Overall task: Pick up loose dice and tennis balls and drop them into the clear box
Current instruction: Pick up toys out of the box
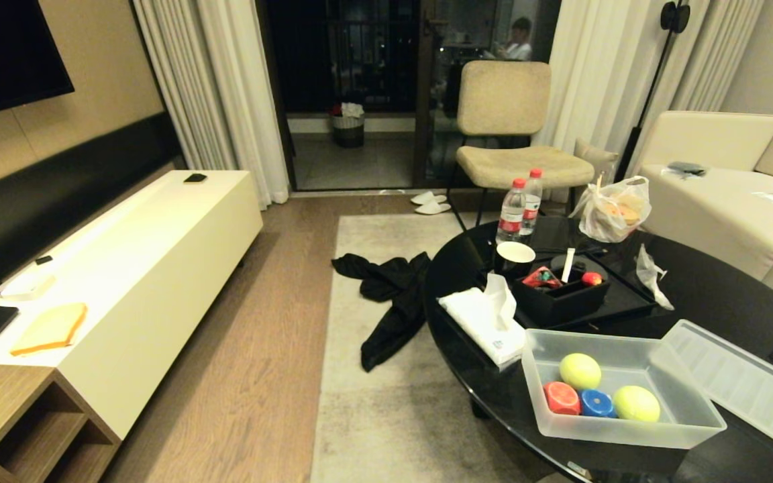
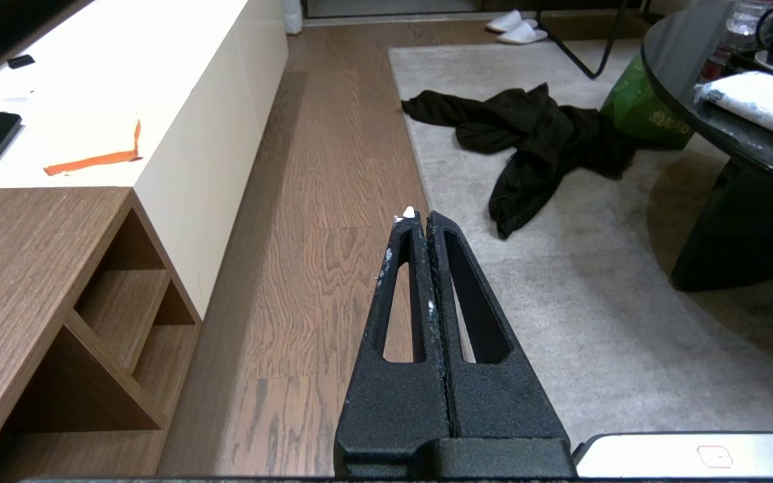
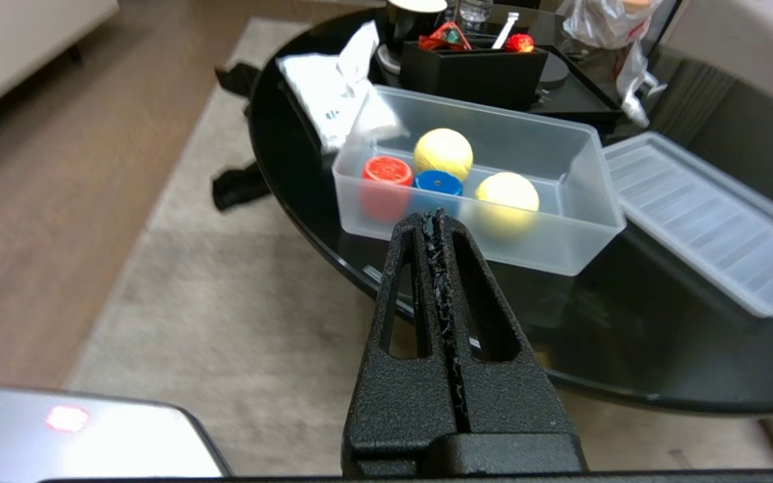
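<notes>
The clear box (image 1: 621, 436) stands open near the front edge of the round black table (image 1: 708, 302). Inside it lie two tennis balls (image 1: 580, 371) (image 1: 636, 403), a red cylinder (image 1: 561, 397) and a blue cylinder (image 1: 596, 403). Its ribbed lid (image 1: 742, 382) lies flat to the right. My right gripper (image 3: 437, 218) is shut and empty, hanging in front of the box (image 3: 547, 248), off the table's edge. My left gripper (image 2: 420, 218) is shut and empty, over the wooden floor beside the rug. Neither gripper shows in the head view.
A tissue pack (image 1: 484, 322), a black organiser tray (image 1: 561, 302), a cup, two bottles (image 1: 519, 208) and a plastic bag (image 1: 611, 211) crowd the table behind the box. A black garment (image 1: 393, 295) lies on the rug. A white cabinet (image 1: 145, 268) runs along the left.
</notes>
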### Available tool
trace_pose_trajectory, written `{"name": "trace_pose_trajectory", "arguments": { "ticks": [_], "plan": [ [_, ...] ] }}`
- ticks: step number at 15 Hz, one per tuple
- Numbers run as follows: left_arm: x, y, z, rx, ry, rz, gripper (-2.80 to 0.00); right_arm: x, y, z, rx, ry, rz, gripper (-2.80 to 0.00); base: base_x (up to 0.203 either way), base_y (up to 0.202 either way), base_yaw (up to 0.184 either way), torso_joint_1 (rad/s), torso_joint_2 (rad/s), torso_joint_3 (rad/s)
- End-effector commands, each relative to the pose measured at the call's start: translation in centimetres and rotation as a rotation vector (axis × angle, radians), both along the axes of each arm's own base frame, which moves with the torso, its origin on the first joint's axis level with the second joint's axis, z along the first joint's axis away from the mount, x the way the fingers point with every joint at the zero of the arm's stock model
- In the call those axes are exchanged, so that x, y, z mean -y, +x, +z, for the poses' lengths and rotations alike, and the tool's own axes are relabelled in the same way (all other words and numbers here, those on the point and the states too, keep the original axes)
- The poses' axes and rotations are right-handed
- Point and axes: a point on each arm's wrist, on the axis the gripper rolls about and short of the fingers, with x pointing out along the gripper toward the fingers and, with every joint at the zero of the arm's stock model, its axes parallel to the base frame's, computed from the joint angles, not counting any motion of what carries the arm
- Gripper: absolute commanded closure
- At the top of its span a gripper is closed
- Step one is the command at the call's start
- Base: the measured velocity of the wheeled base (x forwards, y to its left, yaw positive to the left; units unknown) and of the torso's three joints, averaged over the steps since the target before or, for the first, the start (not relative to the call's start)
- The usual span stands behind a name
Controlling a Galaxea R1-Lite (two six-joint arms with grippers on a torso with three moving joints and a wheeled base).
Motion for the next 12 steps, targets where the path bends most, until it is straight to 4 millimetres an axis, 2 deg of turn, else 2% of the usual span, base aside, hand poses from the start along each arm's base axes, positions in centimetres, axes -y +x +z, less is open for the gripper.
{"name": "trace_pose_trajectory", "arguments": {
  "ticks": [1,4,12],
  "plan": [
    [0.0,0.02,-0.08,-0.003,0.0,-0.001,0.0,0.02,-0.08,-0.06,0.011,0.01,-0.007,0.0,0.0,0.0,0.0,0.0,0.0,0.0],
    [0.0,0.02,-0.08,-0.003,-0.002,-0.001,0.0,0.1,-0.07,-0.01,0.013,0.089,-0.043,0.0,0.0,0.0,0.0,0.0,0.0,0.0],
    [0.0,0.02,-0.08,-0.003,-0.006,-0.001,0.0,0.1,-0.08,0.01,0.016,0.09,-0.045,0.0,0.0,0.0,0.0,0.0,0.0,0.0]
  ]
}}
